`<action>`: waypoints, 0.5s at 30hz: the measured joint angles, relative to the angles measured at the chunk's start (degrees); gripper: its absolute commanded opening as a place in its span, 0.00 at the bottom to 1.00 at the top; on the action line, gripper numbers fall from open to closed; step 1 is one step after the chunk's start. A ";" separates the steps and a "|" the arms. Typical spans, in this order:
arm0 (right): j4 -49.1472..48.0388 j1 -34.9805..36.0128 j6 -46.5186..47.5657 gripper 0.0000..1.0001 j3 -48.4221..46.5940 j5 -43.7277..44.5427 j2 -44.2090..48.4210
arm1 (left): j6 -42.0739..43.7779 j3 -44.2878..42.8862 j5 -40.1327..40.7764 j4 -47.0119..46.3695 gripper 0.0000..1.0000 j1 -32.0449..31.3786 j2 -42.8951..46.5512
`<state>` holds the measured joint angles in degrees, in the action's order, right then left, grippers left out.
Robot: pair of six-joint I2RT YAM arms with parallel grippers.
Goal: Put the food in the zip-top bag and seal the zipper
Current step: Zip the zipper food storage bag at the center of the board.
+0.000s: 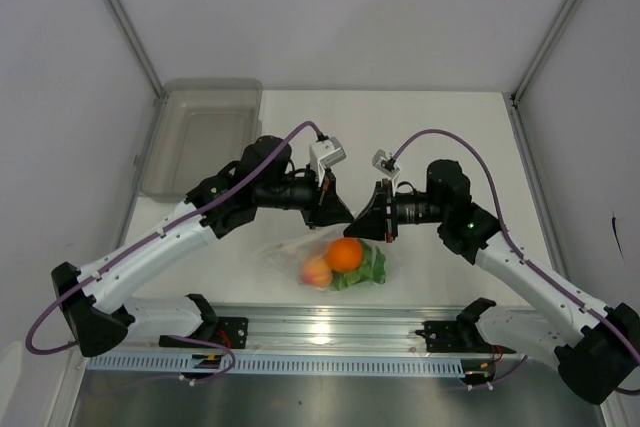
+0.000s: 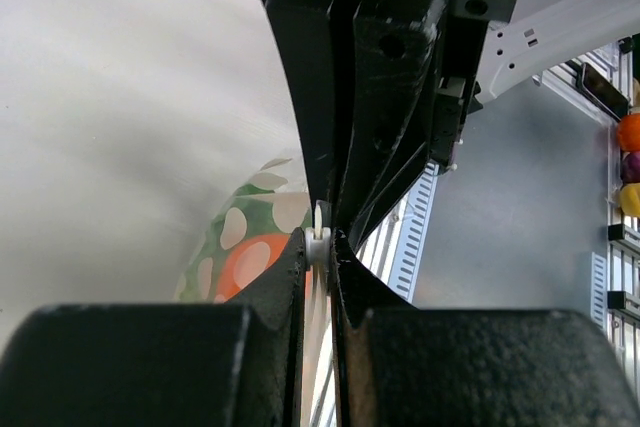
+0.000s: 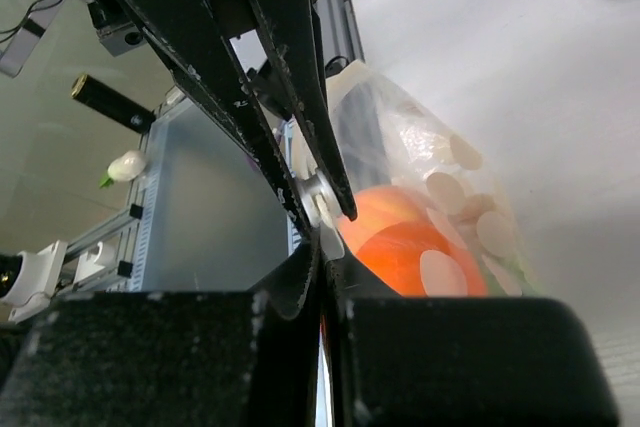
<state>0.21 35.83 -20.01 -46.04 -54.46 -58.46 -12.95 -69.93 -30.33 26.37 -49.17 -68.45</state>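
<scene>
The clear zip-top bag (image 1: 290, 247) lies near the table's front edge. Inside it are a round orange fruit (image 1: 345, 254), a paler orange fruit (image 1: 317, 272) and the green lettuce (image 1: 368, 269). The beige lump is not visible. My left gripper (image 1: 345, 219) and right gripper (image 1: 368, 226) meet tip to tip at the bag's top edge. In the left wrist view my left gripper (image 2: 320, 239) is shut on the white zipper slider (image 2: 319, 222). In the right wrist view my right gripper (image 3: 325, 247) is shut on the bag's edge beside the orange fruit (image 3: 420, 247).
A rigid translucent grey bin (image 1: 200, 137) stands at the back left corner. A metal rail (image 1: 320, 327) with the arm bases runs along the front edge. White walls enclose the table at left, back and right.
</scene>
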 measured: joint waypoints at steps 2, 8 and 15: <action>-0.02 -0.24 -1.25 0.00 0.28 1.31 1.22 | 0.07 -0.04 0.02 -0.11 0.01 0.00 -0.09; -2.34 -0.59 -5.66 0.00 2.49 4.83 4.42 | 0.13 -0.04 -0.07 -0.13 0.01 0.02 -0.09; -4.33 -0.70 -9.27 0.00 4.04 8.57 5.81 | 1.11 0.00 0.02 0.28 0.01 0.07 -0.09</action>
<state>-4.12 35.14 -29.28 -42.00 -45.89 -52.64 -11.84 -69.93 -30.30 26.65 -49.10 -68.53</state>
